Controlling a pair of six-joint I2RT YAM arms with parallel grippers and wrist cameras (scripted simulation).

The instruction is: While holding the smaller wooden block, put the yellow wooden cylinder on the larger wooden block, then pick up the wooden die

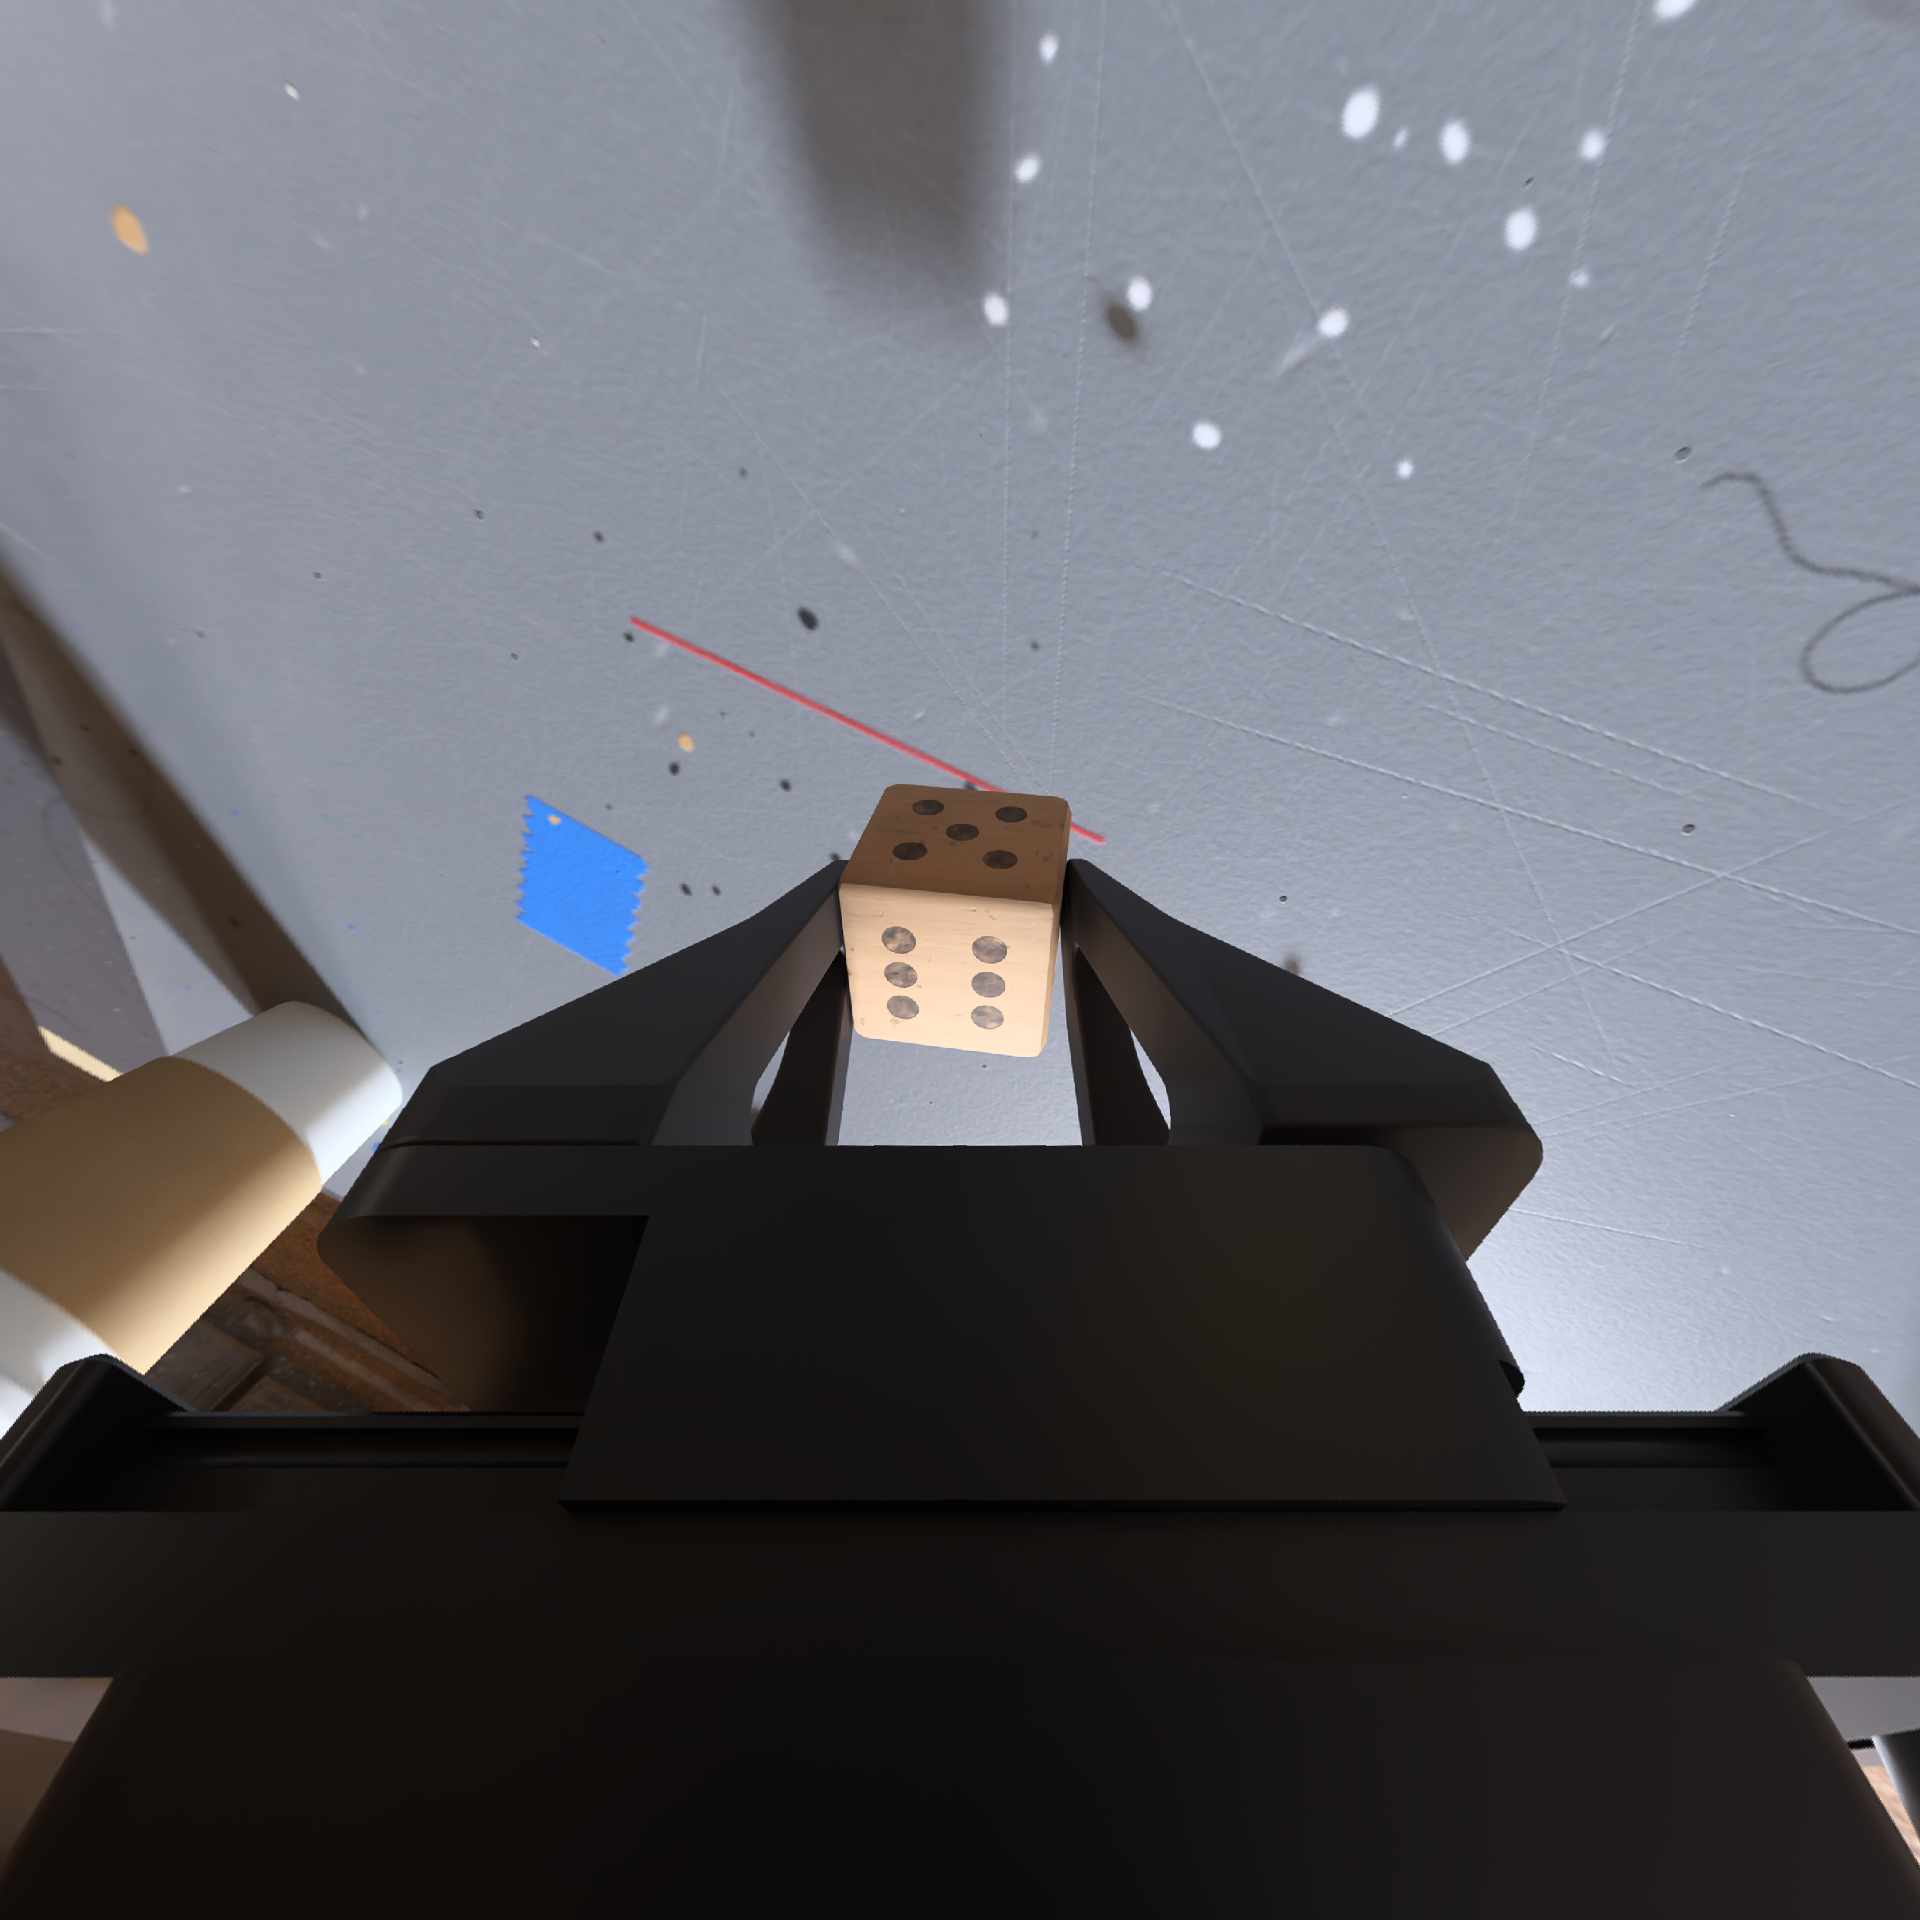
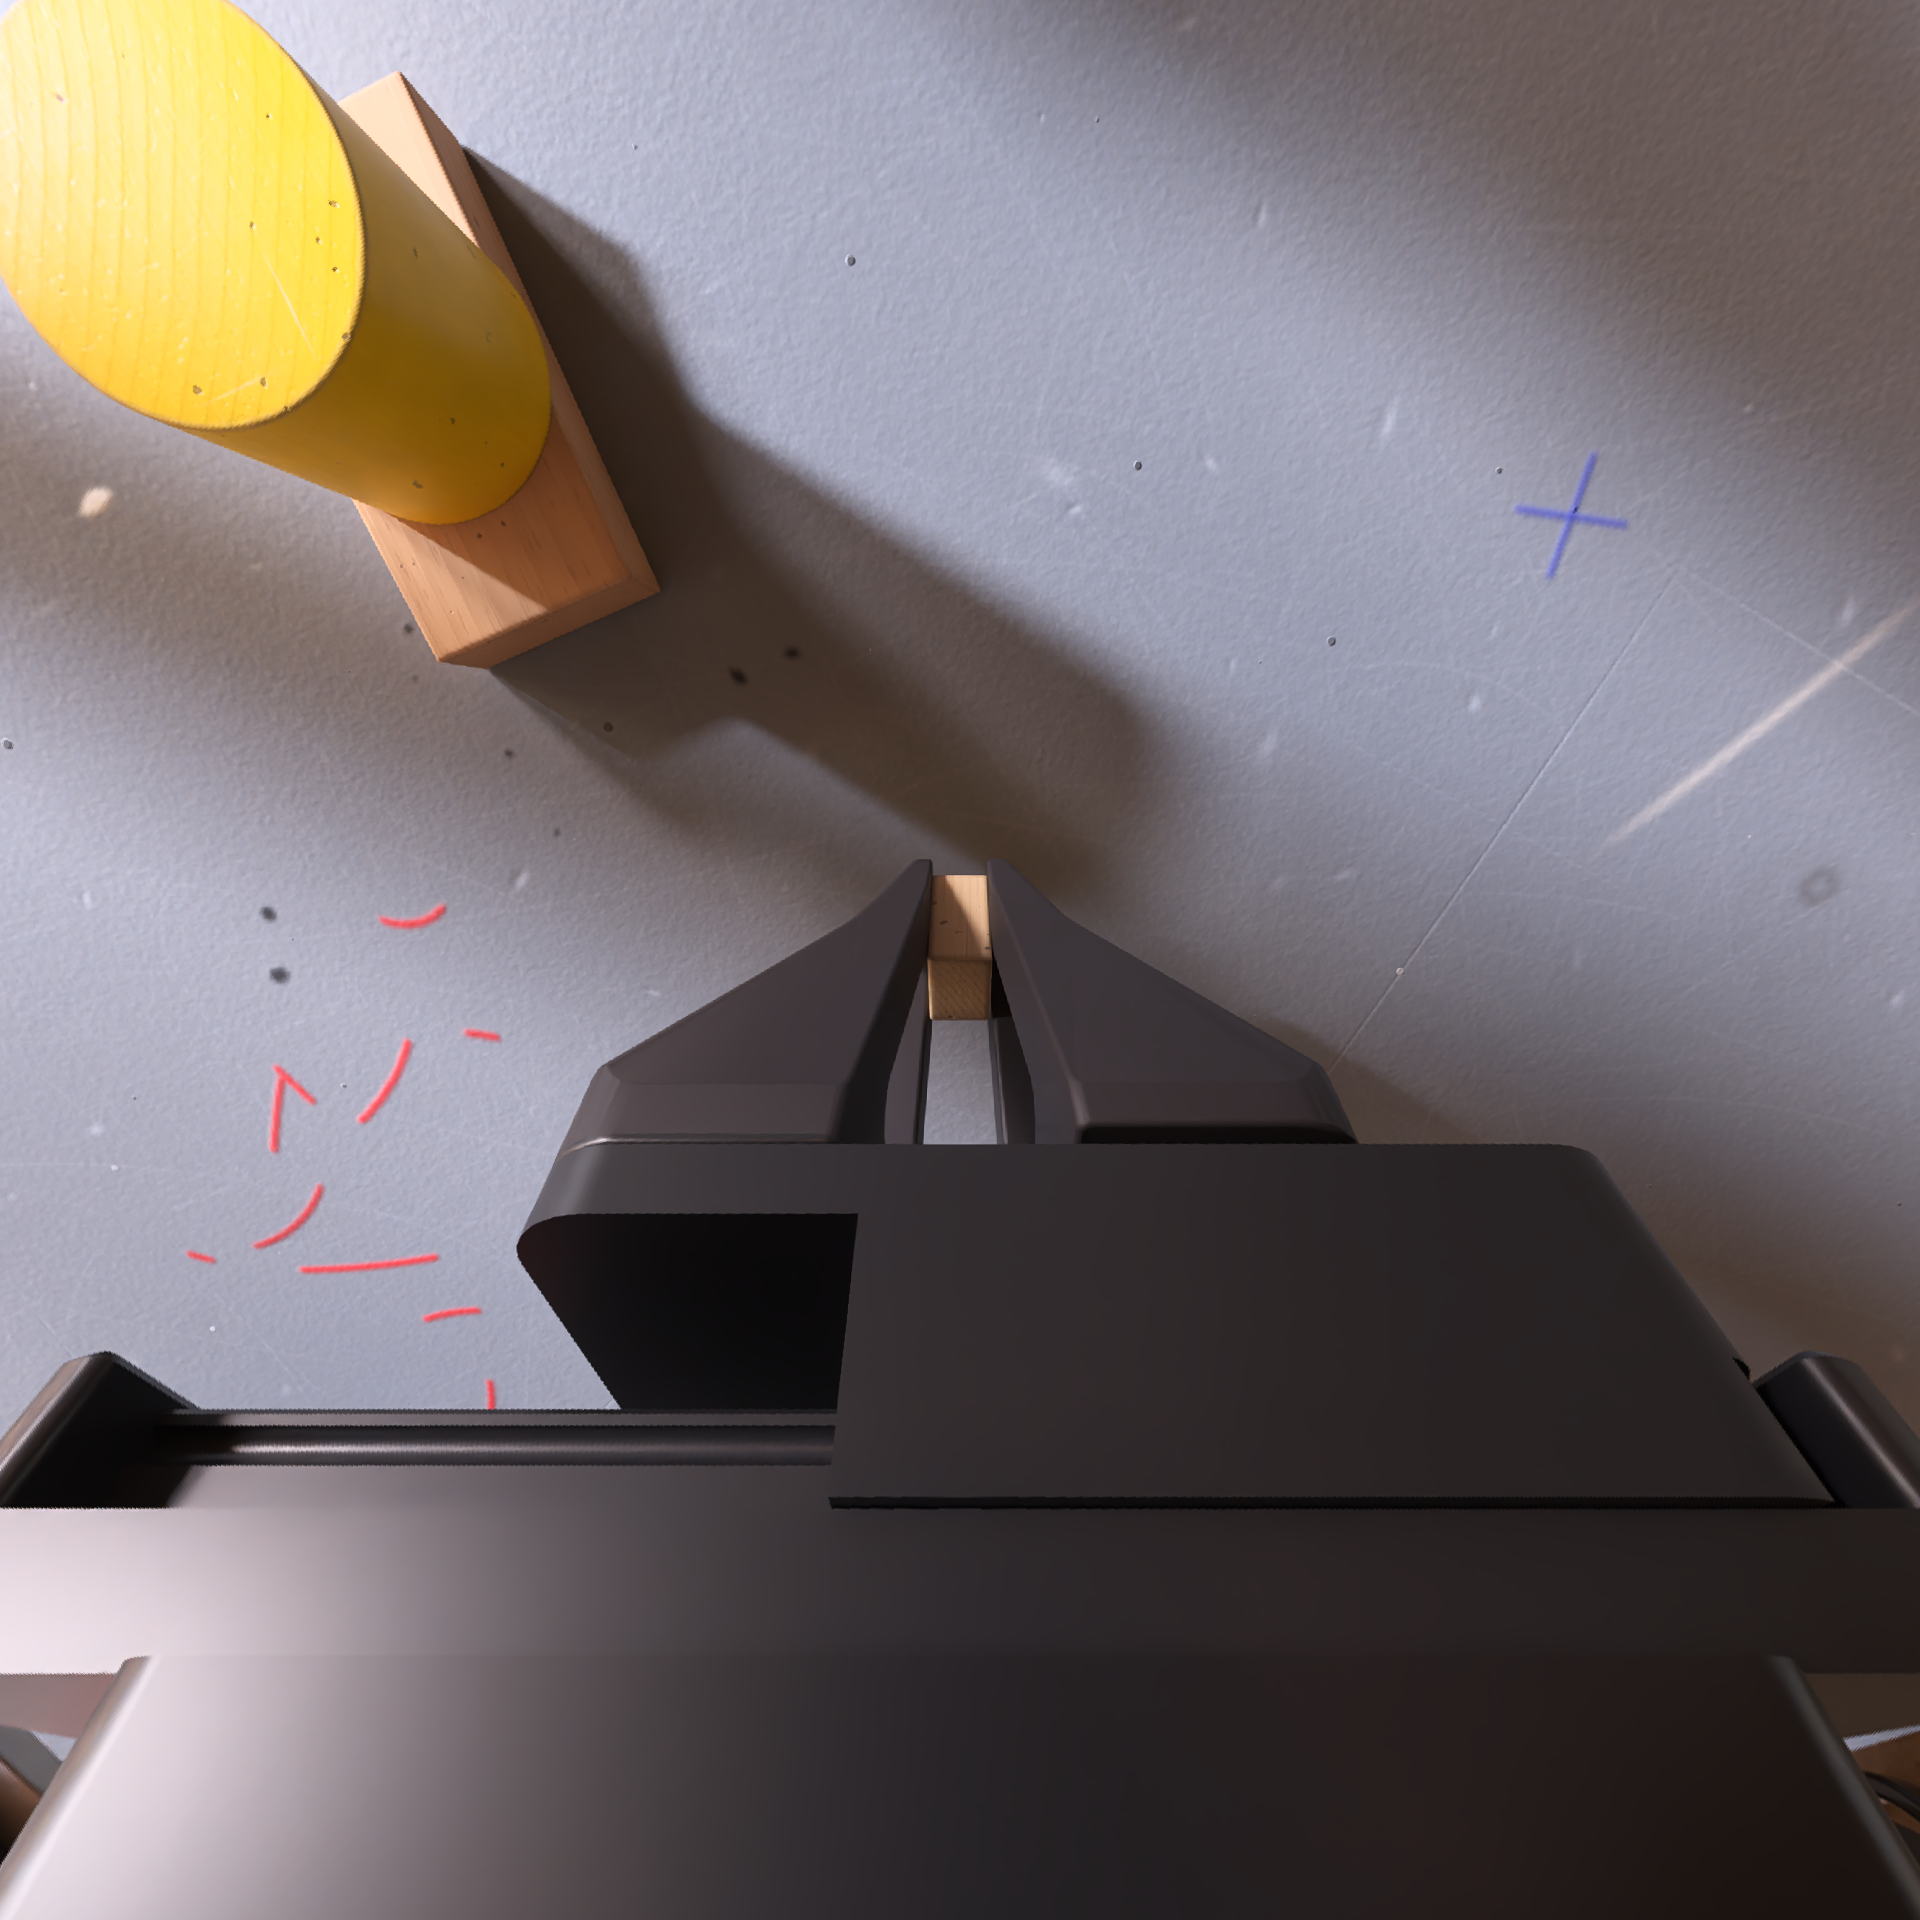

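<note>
Held the wooden die [image 1: 951,925] in the left gripper [image 1: 954,935], one finger pressed flat against each side face, so that the six-pip face looked back at the camera and the five-pip face pointed away. Seemed lifted off the grey worktop [image 1: 1351,675], judging by the clear view of the surface beneath and no shadow touching the die. Gripped near the fingertips, probably to leave room for a clean pick from above. Passed over a red line [image 1: 810,707] and a blue patch [image 1: 577,883] marked on the worktop, just left of the die.

Kept the smaller wooden block [image 2: 958,945] clamped in the right gripper [image 2: 958,935], fingers drawn narrow around it with only a thin strip of pale wood showing between them. Held so, most likely, because the task wanted that block in hand throughout, leaving the other arm free for the rest.

Stood the yellow wooden cylinder [image 2: 260,249] upright on the larger wooden block [image 2: 520,561], far left in the right wrist view, the block lying flat on the worktop with one end sticking out past the cylinder's base. Sat roughly mid-width on the block, a stable enough footing by the look of it. Judged the stacking done and the die pick-up essentially reached.
</note>
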